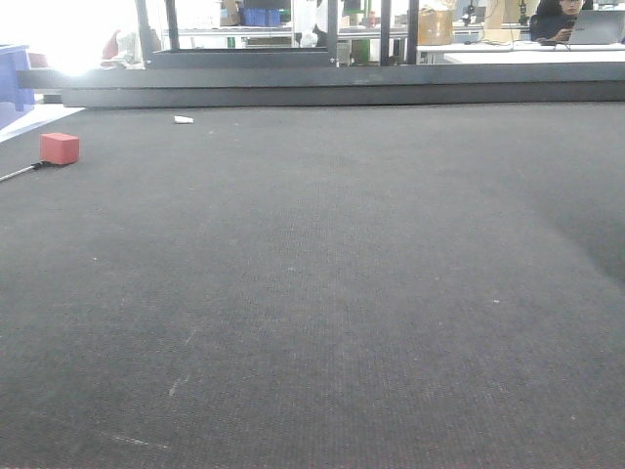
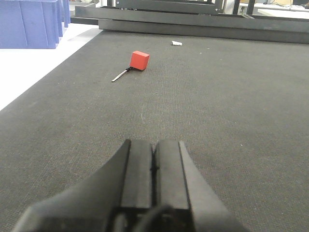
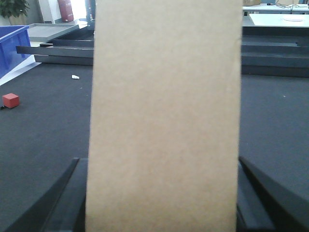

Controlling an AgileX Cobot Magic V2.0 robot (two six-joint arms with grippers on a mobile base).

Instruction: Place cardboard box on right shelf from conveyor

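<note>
Over open conveyor (image 3: pixel 43 130), right end effector (image 3: pixel 157 166) grips cardboard box (image 3: pixel 164 96) by both edges.

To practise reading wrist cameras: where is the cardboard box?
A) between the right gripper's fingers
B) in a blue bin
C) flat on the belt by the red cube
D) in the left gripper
A: the cardboard box fills the right wrist view, flanked by fingers of the right gripper.

We see blown-out white glare top left in the front view; belt (image 1: pixel 322 293) evenly lit, slightly grainy, darker at right. Right wrist view: box (image 3: pixel 164 116) very close, soft-focused; left gripper (image 2: pixel 153 147) dark, soft-edged.
</note>
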